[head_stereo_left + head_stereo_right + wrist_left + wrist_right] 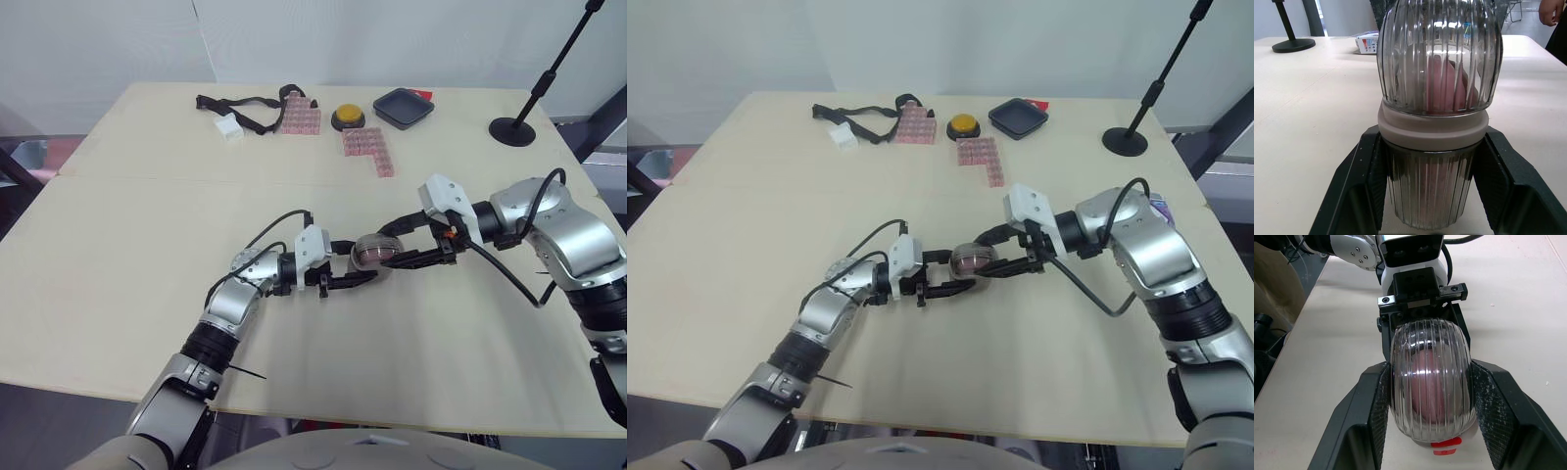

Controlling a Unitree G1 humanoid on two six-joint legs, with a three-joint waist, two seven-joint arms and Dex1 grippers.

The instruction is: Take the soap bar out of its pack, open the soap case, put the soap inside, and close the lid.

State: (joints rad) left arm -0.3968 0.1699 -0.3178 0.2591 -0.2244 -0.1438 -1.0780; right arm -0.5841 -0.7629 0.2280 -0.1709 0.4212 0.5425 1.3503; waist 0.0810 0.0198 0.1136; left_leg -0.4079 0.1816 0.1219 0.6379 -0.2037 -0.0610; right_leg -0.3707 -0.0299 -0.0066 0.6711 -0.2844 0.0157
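Note:
The soap case (374, 253) is a clear ribbed capsule with a beige band, held low over the middle of the table. Pink soap (1442, 85) shows through its ribbed dome. My left gripper (364, 262) is shut on the case's lower half, a finger (1359, 188) pressed to each side. From the opposite side, my right gripper (385, 250) is shut on the domed lid (1430, 387), with its fingers (1374, 411) flanking it. The lid sits down on the beige band (1432, 129). A white and blue soap pack (1367, 41) lies on the table near my right arm.
At the far edge lie two pink blister packs (367, 152), a yellow button (347, 118), a black tray (403, 106), a black strap (245, 106) with a small white box (228, 127), and a stand's round base (512, 129). A person's hand (1551, 12) is beyond the table.

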